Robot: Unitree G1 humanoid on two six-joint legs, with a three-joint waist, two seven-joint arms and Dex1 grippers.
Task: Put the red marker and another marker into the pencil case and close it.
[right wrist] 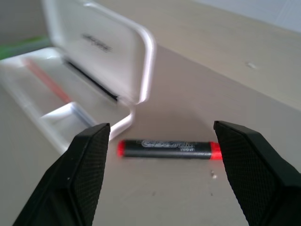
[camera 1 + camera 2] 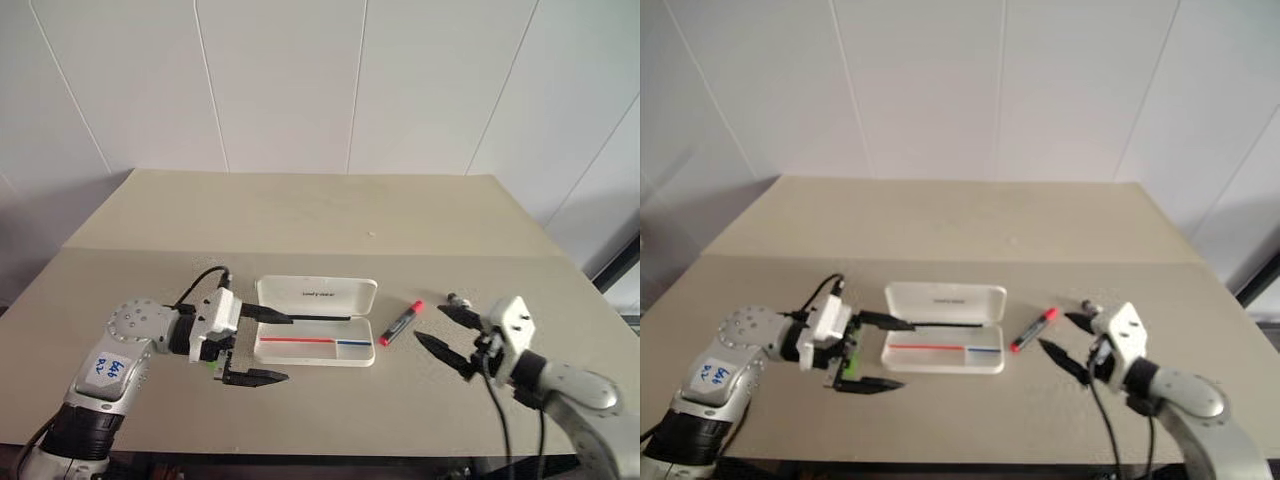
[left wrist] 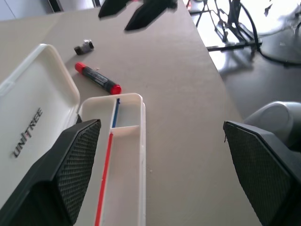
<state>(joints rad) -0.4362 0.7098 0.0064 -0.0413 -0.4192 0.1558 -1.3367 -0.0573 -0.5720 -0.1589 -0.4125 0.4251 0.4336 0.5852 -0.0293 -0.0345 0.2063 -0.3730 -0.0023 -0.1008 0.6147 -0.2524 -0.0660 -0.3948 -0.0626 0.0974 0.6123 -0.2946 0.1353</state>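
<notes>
Lying flat on the table, right of centre in the left eye view, just beside the right short end of the pencil case but not touching it: the red marker, not yet picked up.

Risks, as a judgement only:
- Rolling away at the first touch, because of the round slim barrel and the hard smooth table.
- Closing on the very end instead of the middle, so tilting or slipping out during the carry.
- Pushing the marker against the case wall and shifting the light case.
- Knocking the raised lid down too early with the left jaws, which reach over the left part of the tray.
- Forgetting the green highlighter, seen as a bit of lime green under the left wrist, outside the case at its left end; cannot tell how exactly it lies.

Look of the marker: black barrel with small print, red cap, red end, slim and short.

Around it: case open, white, empty tray with a red and blue stripe, lid up toward the back with dark lettering. Small dark piece on the table near the marker, upper right of it. Right jaws wide open, empty, just right of the marker and facing it. Left jaws also wide open, holding nothing.
</notes>
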